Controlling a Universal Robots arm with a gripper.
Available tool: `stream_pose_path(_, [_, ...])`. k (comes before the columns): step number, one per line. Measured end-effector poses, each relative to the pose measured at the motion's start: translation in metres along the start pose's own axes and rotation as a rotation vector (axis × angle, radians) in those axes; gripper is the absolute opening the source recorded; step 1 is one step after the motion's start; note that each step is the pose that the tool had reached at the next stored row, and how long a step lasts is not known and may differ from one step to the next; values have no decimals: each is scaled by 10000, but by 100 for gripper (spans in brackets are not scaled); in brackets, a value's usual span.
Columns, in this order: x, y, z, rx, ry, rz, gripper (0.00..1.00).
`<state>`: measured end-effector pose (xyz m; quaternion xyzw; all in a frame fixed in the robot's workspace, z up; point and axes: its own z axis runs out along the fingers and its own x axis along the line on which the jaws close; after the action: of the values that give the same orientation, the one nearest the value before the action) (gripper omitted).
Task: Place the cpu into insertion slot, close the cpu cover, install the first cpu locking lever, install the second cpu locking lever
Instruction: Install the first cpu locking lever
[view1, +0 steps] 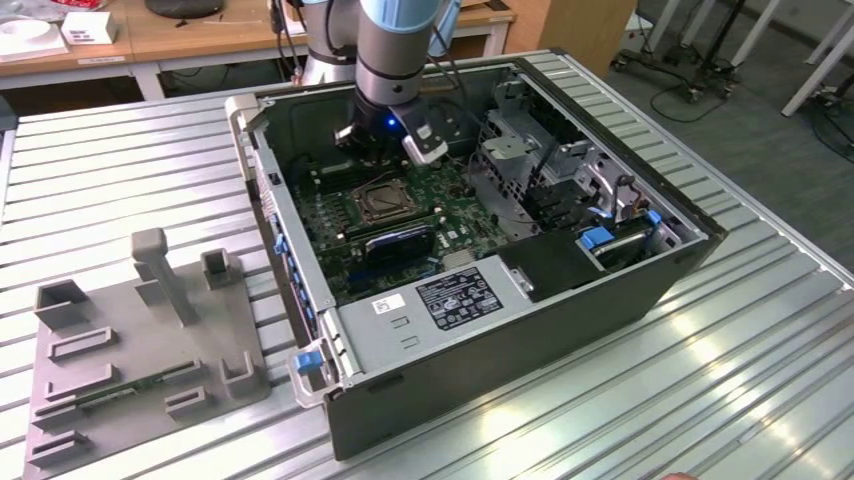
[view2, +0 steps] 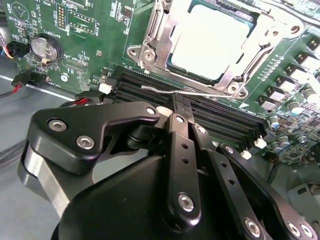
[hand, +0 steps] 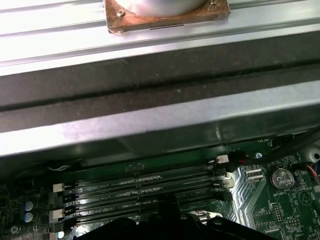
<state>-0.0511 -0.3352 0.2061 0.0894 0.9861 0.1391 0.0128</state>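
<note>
Exterior view: a ribbed metal surface (view1: 747, 380) carries an open computer case (view1: 534, 350), and the insertion slot (view1: 378, 203) sits on the green motherboard (view1: 320, 215) inside it; a grey fixture (view1: 134, 350) lies well apart from the slot, toward the exterior view's left; the arm (view1: 394, 50) reaches down into the case near the slot. In the second wrist view the black claw (view2: 179, 106) is drawn narrow, tips together, over the long memory slots (view2: 220, 120) just beside the slot; the cpu cover (view2: 159, 40) lies closed over the slot; the cpu (view2: 210, 40) is seated in the slot, its pale top showing through the cover's cut-out; a thin silvery locking lever (view2: 210, 92) runs along the slot's edge facing the memory slots, meeting the claw's tips; whether it is pinched there I cannot tell.
</note>
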Motion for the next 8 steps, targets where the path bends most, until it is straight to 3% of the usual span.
stream_pose_path(8, [-8,-34,-4,2,7,19,11])
